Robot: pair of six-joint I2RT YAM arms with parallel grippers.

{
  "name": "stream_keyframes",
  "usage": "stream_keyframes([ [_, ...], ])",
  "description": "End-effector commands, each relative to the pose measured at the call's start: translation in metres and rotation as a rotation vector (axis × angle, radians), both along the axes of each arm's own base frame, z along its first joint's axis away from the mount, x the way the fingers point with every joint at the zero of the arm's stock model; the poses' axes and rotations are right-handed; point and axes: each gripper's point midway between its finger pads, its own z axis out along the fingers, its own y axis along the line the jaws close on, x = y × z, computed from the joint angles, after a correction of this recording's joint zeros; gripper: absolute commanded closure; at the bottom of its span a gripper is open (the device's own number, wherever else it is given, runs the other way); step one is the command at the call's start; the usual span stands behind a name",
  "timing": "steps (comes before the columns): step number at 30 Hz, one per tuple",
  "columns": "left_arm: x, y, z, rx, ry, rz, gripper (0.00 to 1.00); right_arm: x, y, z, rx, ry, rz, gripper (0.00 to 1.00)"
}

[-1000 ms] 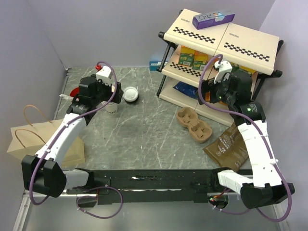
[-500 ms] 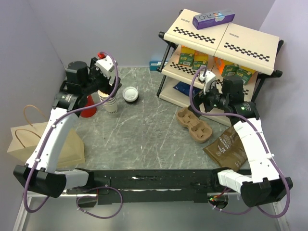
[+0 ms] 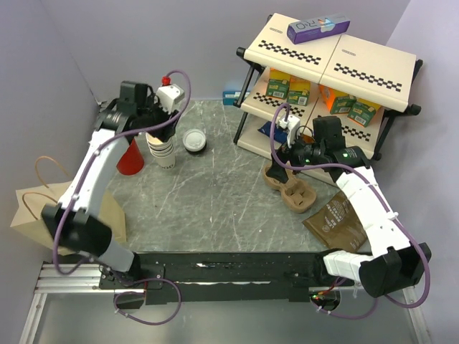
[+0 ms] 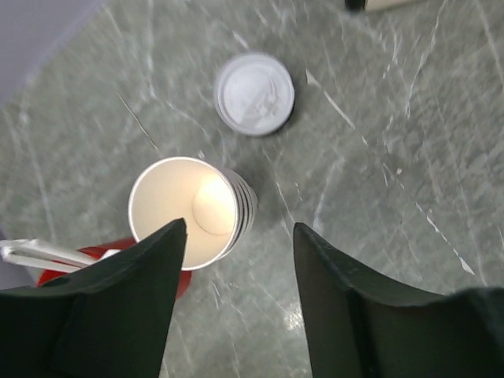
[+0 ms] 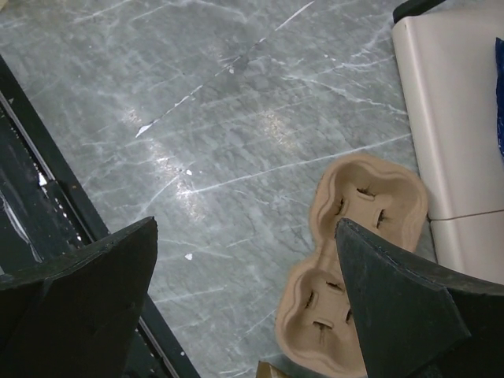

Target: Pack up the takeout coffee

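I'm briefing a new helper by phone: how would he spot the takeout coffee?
Find the shelf rack at the back right; the coffee stands just left of its legs. It alone has a white lid and dark sides; the cream cup stack beside it is open-topped.

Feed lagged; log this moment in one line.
left gripper: closing at cream cup stack | right gripper: open over pulp cup carrier | takeout coffee: lidded, untouched
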Motion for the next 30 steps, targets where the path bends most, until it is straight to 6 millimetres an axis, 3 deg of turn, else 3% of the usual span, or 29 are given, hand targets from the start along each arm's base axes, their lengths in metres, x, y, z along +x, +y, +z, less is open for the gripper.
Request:
stream_keyframes([
  [1,0.01,0.001,-0.01,0.003,0.115,0.019,0.4,-0.004,0.008,0.013,0.038,-0.026,0.031,0.0],
  [5,0.026,-0.002,-0.013,-0.02,0.125,0.034,0.41,-0.012,0.003,0.012,0.024,-0.028,0.03,0.0],
  [9,0.032,-0.002,-0.036,-0.005,0.208,0.054,0.45,-0.015,0.001,0.006,0.009,-0.029,0.026,0.0],
  [21,0.033,0.017,-0.067,0.072,0.282,0.141,0.51,-0.005,0.003,0.005,0.016,-0.022,0.022,0.0],
  [30,0.031,0.015,-0.079,0.062,0.322,0.137,0.56,-0.005,0.002,0.002,0.002,-0.015,0.022,0.0],
])
